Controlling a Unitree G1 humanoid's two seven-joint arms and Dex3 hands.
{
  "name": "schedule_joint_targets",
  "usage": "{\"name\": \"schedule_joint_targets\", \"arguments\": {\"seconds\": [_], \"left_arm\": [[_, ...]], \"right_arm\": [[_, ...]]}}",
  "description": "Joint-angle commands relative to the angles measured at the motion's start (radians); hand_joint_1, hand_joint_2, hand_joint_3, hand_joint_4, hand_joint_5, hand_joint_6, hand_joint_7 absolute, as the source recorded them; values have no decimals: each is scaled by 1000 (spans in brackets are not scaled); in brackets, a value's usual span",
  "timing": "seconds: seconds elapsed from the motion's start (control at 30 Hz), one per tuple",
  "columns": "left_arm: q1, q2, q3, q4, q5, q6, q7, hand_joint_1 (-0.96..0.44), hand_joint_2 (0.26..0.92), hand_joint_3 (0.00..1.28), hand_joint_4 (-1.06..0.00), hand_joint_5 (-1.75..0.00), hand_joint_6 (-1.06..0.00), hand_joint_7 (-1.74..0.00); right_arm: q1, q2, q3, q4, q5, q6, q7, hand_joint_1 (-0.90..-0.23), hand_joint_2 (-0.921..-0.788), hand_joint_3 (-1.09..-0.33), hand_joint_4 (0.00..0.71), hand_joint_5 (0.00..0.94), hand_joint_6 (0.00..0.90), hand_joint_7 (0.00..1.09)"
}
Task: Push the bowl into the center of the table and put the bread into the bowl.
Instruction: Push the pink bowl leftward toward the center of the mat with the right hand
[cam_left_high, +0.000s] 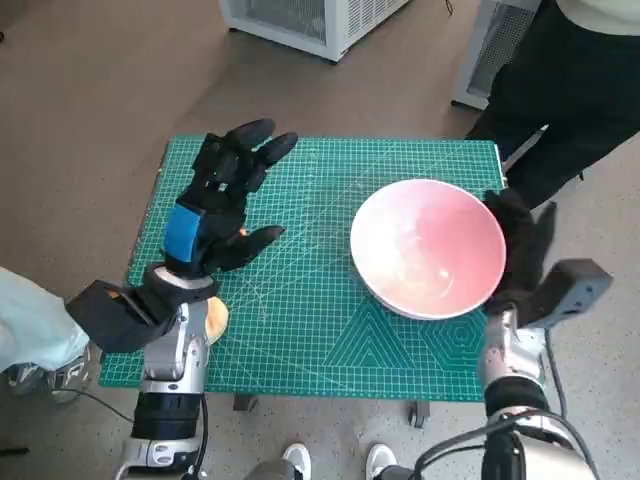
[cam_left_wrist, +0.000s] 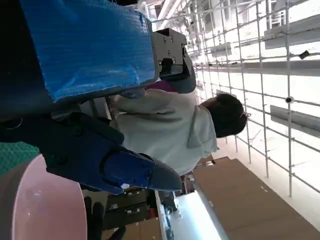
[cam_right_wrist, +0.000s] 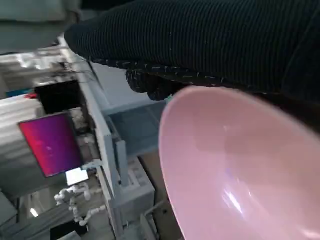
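Observation:
The pink bowl (cam_left_high: 427, 245) stands on the right half of the green mat, empty inside. My right hand (cam_left_high: 520, 250), in its black glove, lies flat against the bowl's outer right side and grips nothing. The right wrist view shows the glove (cam_right_wrist: 210, 40) right over the bowl's rim (cam_right_wrist: 240, 165). My left hand (cam_left_high: 225, 195) hovers over the mat's left part, fingers spread and empty. A tan piece of bread (cam_left_high: 216, 318) peeks out near the front left corner, mostly hidden by my left forearm. The left wrist view catches the bowl's edge (cam_left_wrist: 40, 205).
The green cutting mat (cam_left_high: 310, 310) covers the small table. A person in dark trousers (cam_left_high: 570, 90) stands at the far right corner and shows in a pale top (cam_left_wrist: 165, 130) in the left wrist view. White cabinets (cam_left_high: 310, 20) stand beyond the table.

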Motion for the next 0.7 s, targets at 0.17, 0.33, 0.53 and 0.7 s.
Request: {"name": "schedule_joint_targets", "arguments": {"seconds": [0.17, 0.33, 0.53, 0.7], "left_arm": [[20, 20, 10, -19, 6, -17, 4, -551, 921, 145, -228, -412, -84, -722], [26, 26, 12, -22, 6, -20, 6, -548, 921, 144, -231, -400, -83, -712], [32, 31, 12, -32, 2, -16, 12, -547, 921, 144, -237, -386, -84, -703], [36, 33, 15, -39, -9, -7, 12, -547, 921, 144, -241, -374, -86, -695]], "right_arm": [[-42, 65, -31, 24, 22, 69, -7, -684, -921, -882, 183, 13, 195, 328], [-69, 92, -52, 27, 39, 97, -8, -673, -921, -886, 188, 12, 203, 318], [-98, 116, -66, 31, 47, 124, -14, -665, -921, -876, 188, 8, 207, 303], [-118, 137, -75, 35, 47, 141, -19, -661, -921, -870, 188, 6, 209, 293]]}}
